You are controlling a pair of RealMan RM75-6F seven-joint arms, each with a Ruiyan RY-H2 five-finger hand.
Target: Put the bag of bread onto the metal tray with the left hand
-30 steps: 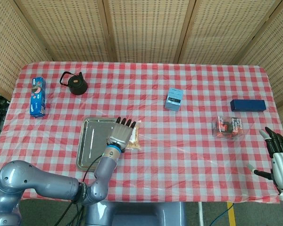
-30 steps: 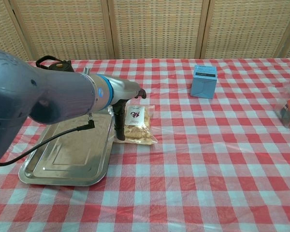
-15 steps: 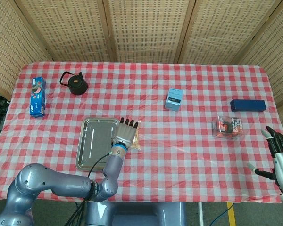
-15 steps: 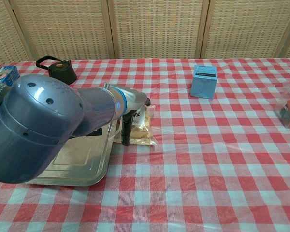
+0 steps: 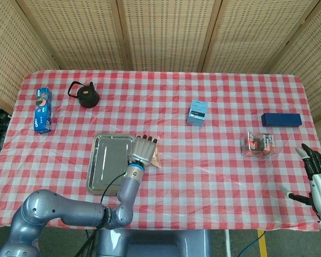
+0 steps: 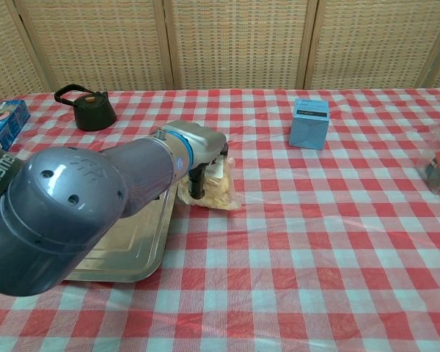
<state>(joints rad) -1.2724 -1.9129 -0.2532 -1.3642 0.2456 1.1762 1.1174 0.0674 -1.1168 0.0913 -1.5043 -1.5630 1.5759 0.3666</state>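
The bag of bread (image 6: 221, 190), clear plastic with pale pieces inside, lies on the checkered cloth against the right rim of the metal tray (image 6: 125, 240). My left hand (image 6: 200, 167) is on top of it, fingers curled down into the crumpled plastic, gripping it. From the head view the left hand (image 5: 143, 150) covers most of the bag of bread (image 5: 157, 156), and the tray (image 5: 104, 163) lies just to its left. Off the table's right corner, my right hand (image 5: 315, 179) hangs with its fingers apart and holds nothing.
A black kettle (image 5: 84, 94) and a blue snack box (image 5: 43, 110) stand at the back left. A light blue box (image 5: 197, 112) sits mid-table. At the right are a dark blue box (image 5: 281, 119) and a clear container with red contents (image 5: 259, 144).
The left hand's fingers, stretched out over the bag before, have curled down onto it. The bag has bunched up under the hand. The right hand has barely moved.
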